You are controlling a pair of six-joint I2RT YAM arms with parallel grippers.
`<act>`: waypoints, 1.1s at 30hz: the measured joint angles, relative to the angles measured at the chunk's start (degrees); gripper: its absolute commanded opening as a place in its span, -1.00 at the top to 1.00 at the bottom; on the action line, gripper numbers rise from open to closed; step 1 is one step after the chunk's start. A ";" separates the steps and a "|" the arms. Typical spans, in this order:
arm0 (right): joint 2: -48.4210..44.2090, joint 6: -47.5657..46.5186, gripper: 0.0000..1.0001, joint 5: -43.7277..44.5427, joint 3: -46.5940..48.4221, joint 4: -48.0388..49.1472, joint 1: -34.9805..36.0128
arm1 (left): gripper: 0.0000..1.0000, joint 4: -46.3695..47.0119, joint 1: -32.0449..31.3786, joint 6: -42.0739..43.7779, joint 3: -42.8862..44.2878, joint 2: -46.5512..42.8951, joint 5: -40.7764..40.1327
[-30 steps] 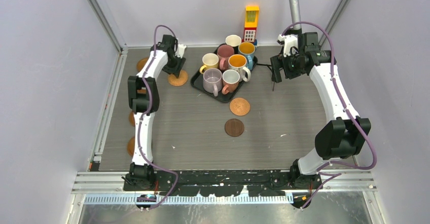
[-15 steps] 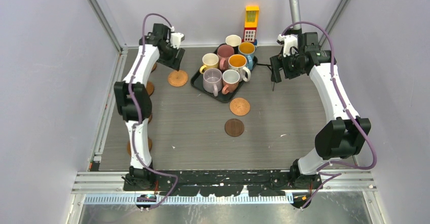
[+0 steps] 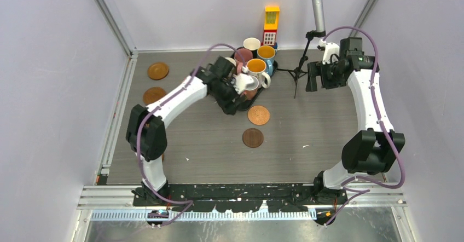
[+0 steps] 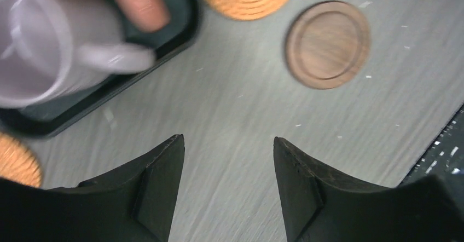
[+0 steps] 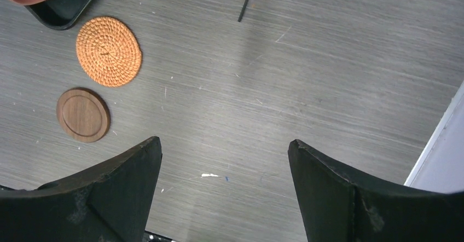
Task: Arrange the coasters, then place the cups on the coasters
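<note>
Hovering with left claw parted, empty, beside the black tray of mugs; right claw spread wide over the worktop; could clip the lilac mug or shove the nearby woven coaster and wooden coaster if swung low.

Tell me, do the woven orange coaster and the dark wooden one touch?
Apart. Right wrist view shows bare table between the woven coaster and the wooden coaster.

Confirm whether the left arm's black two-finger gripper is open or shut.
Open. The left gripper shows its black fingers apart in the wrist view, only bare grey table between them; nothing held.
</note>
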 measured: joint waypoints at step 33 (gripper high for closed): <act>-2.43 -0.46 -0.79 -0.85 -0.72 -3.91 -2.38 | -0.07 7.15 -17.92 -2.45 -7.56 11.80 -14.12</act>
